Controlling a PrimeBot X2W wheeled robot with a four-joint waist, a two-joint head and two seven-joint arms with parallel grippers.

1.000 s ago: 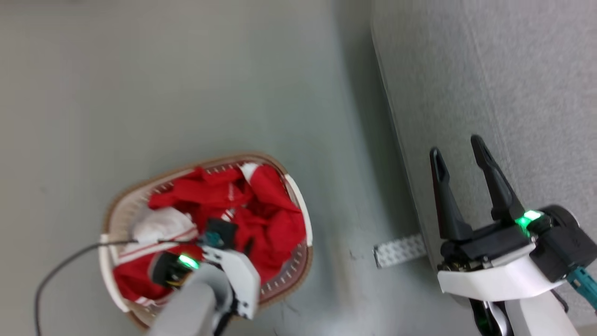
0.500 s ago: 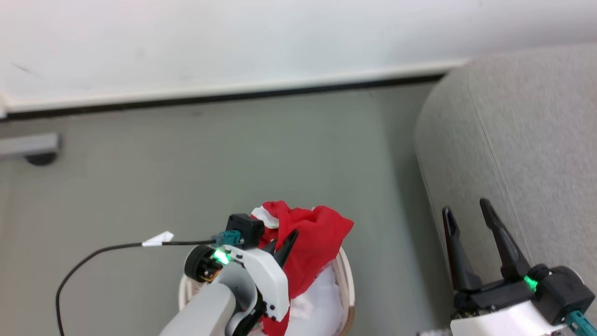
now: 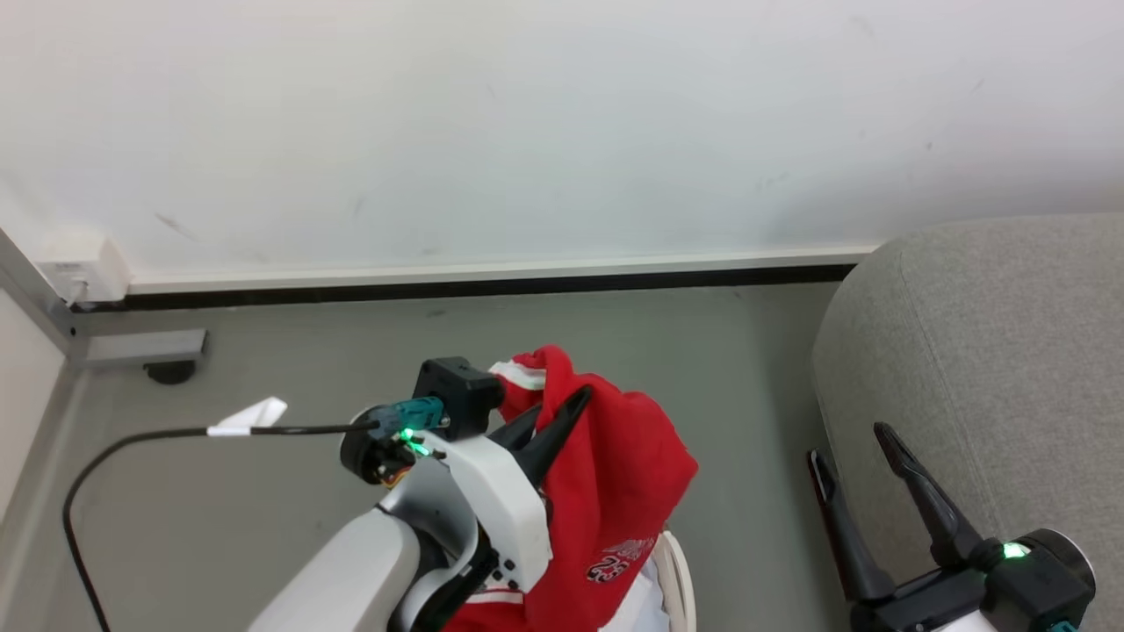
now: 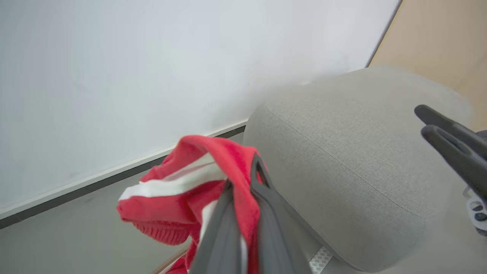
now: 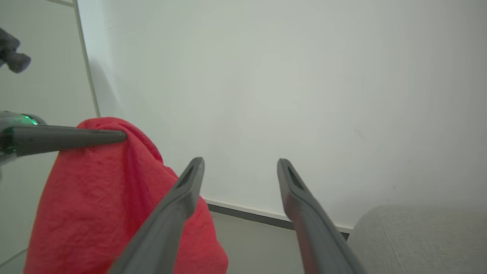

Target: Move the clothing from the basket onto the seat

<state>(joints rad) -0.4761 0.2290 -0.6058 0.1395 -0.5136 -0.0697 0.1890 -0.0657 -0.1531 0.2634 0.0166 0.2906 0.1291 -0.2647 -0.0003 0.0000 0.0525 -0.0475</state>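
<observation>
Now the left tool [image 3: 558, 417], clamped on the soft bright red white-striped garment [image 3: 628, 474], is best carried high toward the large light grey woven sofa [image 3: 992, 351] to its right, so the hanging cloth clears the white plastic basket rim [image 3: 678, 570] beneath. The right tool [image 3: 850, 443] is spread wide, empty. A grey floor [image 3: 290, 351] and white wall [image 3: 527, 132] lie beyond.
</observation>
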